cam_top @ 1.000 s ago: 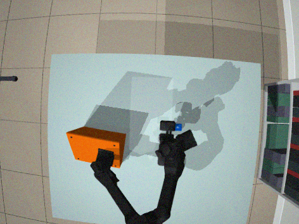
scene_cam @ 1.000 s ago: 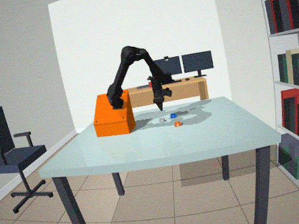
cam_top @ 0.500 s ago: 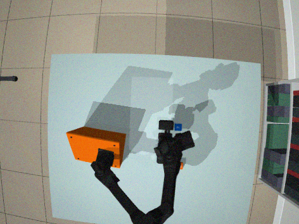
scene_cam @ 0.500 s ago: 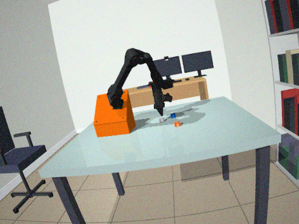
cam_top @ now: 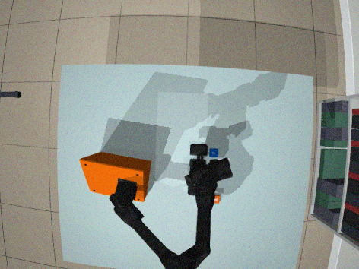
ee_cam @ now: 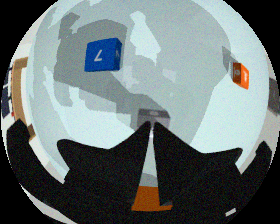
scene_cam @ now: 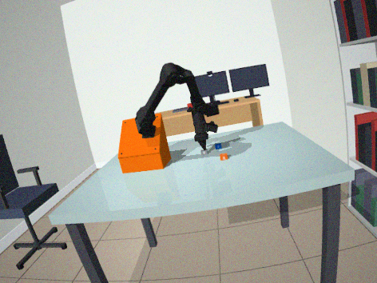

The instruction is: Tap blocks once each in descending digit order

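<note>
A grey block (scene_cam: 204, 153) (ee_cam: 154, 114) is on the table (cam_top: 91, 232) (scene_cam: 255, 181). My gripper (scene_cam: 204, 149) (ee_cam: 151, 126) is shut with nothing between its tips. The tips are right at the top of the grey block; whether they touch it I cannot tell. The arm hides the tips and grey block in the top view. A blue block (cam_top: 214, 153) (scene_cam: 218, 145) (ee_cam: 102, 56) shows a 7 in the wrist view. An orange block (cam_top: 217, 199) (scene_cam: 224, 157) (ee_cam: 241, 76) lies apart on the other side; its digit is unreadable, as is the grey one's.
The large orange box (cam_top: 114, 175) (scene_cam: 140, 150) under the arm's base stands on the table at the left. Shelves (cam_top: 335, 160) stand beyond the table's right edge. A desk with monitors (scene_cam: 248, 77) stands behind the table.
</note>
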Robot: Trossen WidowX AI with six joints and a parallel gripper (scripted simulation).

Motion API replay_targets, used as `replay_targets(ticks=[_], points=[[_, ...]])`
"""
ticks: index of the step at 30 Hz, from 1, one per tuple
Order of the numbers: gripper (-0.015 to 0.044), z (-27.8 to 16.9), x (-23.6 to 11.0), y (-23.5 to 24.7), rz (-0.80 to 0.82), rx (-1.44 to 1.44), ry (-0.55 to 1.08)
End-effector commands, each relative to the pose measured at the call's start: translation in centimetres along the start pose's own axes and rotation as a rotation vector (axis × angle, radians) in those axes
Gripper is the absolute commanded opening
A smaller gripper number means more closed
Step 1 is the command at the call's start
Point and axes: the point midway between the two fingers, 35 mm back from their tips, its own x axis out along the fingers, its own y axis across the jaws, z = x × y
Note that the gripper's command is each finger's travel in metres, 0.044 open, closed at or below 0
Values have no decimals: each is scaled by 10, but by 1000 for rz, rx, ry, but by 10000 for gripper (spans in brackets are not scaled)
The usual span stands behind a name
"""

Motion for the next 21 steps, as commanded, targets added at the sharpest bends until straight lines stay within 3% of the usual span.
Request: replay_targets(ticks=[1, 5, 9, 21], points=[[20, -3, 3, 0, -5, -9, 7], [20, -2, -25, 1, -3, -8, 6], [20, -2, -27, 1, -3, -9, 7], [335, 4, -102, 133, 22, -22, 5]])
